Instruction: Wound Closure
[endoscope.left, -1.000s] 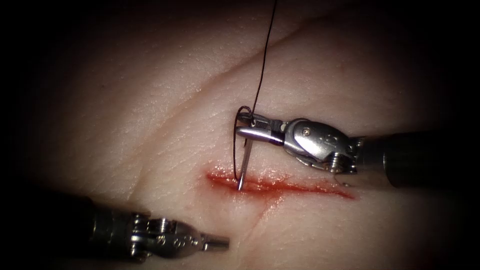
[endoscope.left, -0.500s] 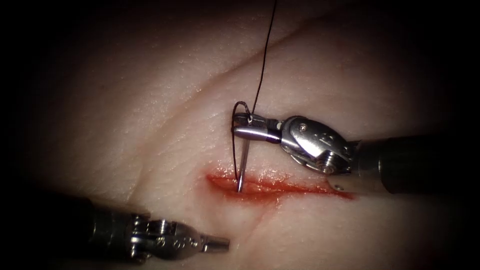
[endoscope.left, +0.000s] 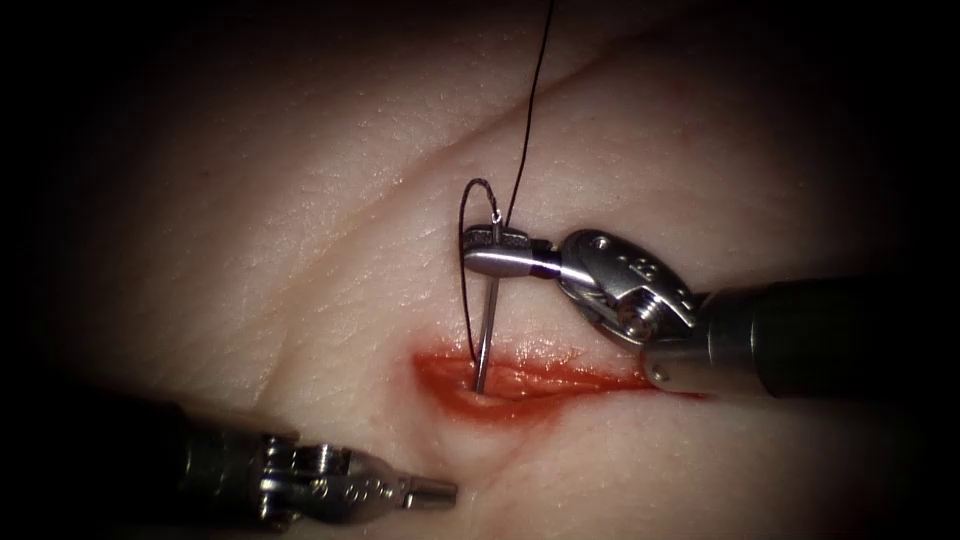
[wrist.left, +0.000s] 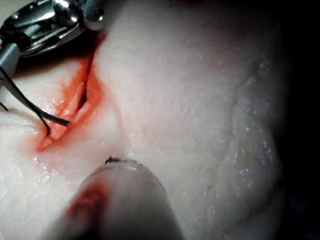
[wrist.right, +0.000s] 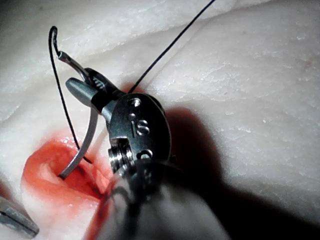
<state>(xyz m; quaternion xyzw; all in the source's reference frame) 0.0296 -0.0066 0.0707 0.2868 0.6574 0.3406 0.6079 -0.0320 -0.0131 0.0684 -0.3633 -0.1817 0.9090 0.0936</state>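
Now, in the endoscope view, the right hand (endoscope.left: 497, 252) is clenched on the needle (endoscope.left: 484, 335) near its thread end, and the needle stands almost upright with its tip sunk into the red fluid (endoscope.left: 560, 380) at the left end of the cut (endoscope.left: 520, 382). Compared with 1 second ago, the wrist has rolled and the shaft has come lower over the cut's right part, the tissue (endoscope.left: 300, 250) bulges around the tip, and the cut gapes wider there: I judge the point is biting into the tissue. The thread (endoscope.left: 530, 100) runs up and away, with a small loop above the jaws that now stands taller. The left hand (endoscope.left: 432, 490) lies low, well apart from the cut, gripping nothing, jaws together, barely shifted.

From the left wrist view, the needle (wrist.left: 35, 111) enters the cut (wrist.left: 75, 107), and the right hand's metal sits beyond it.

From the right wrist view, the right hand (wrist.right: 82, 85) clamps the needle (wrist.right: 82, 145), whose curve dips into the red fluid (wrist.right: 45, 170) while the thread (wrist.right: 170, 45) trails off.
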